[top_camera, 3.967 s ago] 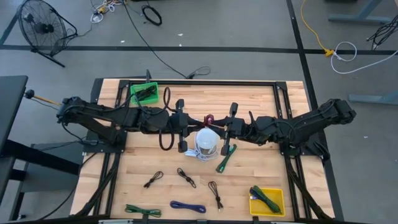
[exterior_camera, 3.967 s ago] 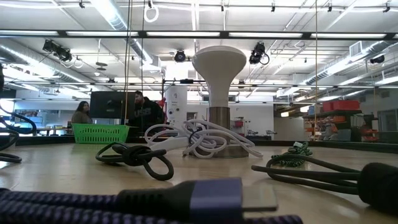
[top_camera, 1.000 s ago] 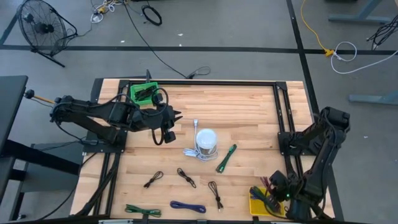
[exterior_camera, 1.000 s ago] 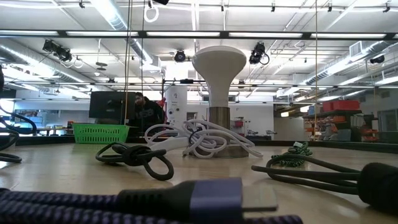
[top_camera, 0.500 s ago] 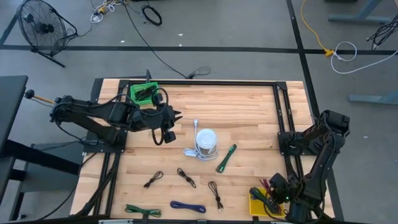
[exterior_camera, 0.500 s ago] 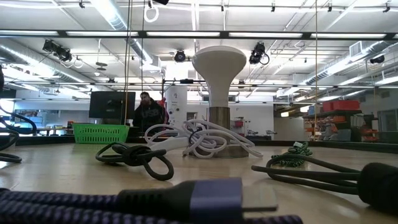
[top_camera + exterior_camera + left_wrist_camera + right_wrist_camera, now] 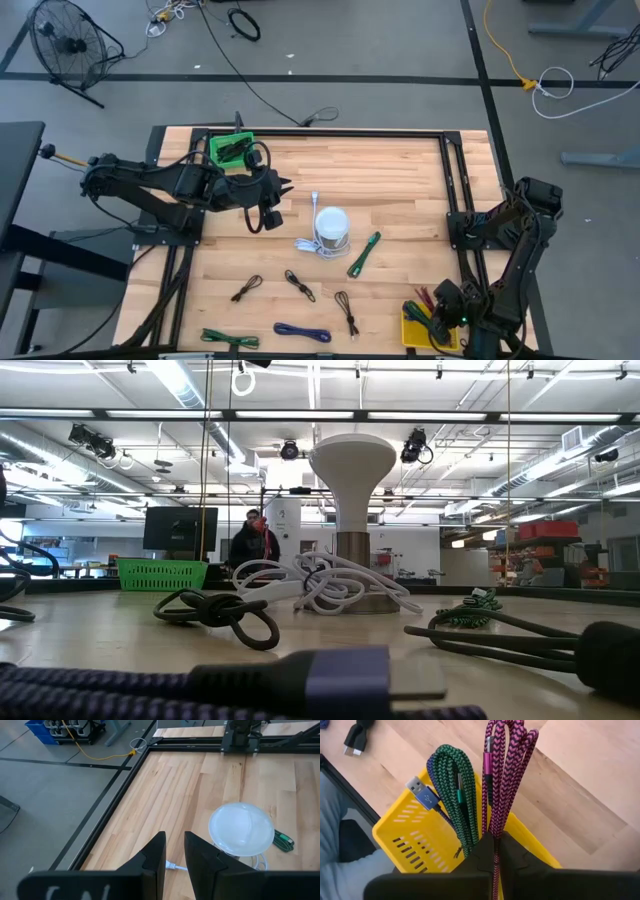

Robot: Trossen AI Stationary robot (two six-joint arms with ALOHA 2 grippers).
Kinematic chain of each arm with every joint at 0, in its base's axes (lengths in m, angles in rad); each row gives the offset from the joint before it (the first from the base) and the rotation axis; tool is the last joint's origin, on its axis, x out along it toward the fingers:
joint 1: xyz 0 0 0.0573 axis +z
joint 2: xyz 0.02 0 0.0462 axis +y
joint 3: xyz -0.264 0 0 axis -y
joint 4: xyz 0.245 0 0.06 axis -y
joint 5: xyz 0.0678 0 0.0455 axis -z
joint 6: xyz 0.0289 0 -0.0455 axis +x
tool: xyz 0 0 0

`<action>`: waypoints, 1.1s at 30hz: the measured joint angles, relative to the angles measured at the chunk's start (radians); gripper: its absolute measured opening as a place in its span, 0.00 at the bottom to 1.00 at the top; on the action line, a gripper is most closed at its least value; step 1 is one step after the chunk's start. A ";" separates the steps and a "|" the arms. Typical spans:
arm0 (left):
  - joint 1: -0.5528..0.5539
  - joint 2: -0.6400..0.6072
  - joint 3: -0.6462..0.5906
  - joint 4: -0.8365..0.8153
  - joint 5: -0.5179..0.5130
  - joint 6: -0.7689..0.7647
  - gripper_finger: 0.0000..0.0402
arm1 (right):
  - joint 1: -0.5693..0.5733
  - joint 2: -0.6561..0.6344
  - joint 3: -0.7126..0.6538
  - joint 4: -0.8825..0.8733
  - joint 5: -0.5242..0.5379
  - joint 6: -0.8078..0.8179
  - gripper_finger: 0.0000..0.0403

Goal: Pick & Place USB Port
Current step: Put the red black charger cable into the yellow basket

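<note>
Pink cable (image 7: 506, 767), a light, limp braided bundle, hangs over the yellow basket (image 7: 415, 840), pinched by the right gripper (image 7: 496, 840) at its gathered middle, the firmest hold; left gripper (image 7: 174, 851) narrow, empty.

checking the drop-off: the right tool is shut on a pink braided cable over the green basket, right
Not quite. The right tool is shut on the pink braided cable, but the basket under it is the yellow basket, not a green one. The right wrist view shows this; the high view has the green basket at the far corner, near the left arm.
</note>
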 joint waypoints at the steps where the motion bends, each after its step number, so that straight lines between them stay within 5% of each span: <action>1: 0.000 0.000 0.000 0.000 0.000 0.000 0.19 | 0.000 0.000 0.000 -0.002 0.000 -0.003 0.01; 33: 0.001 0.000 0.000 0.000 -0.002 -0.018 0.19 | 0.094 -0.004 -0.130 0.147 0.125 -0.052 0.01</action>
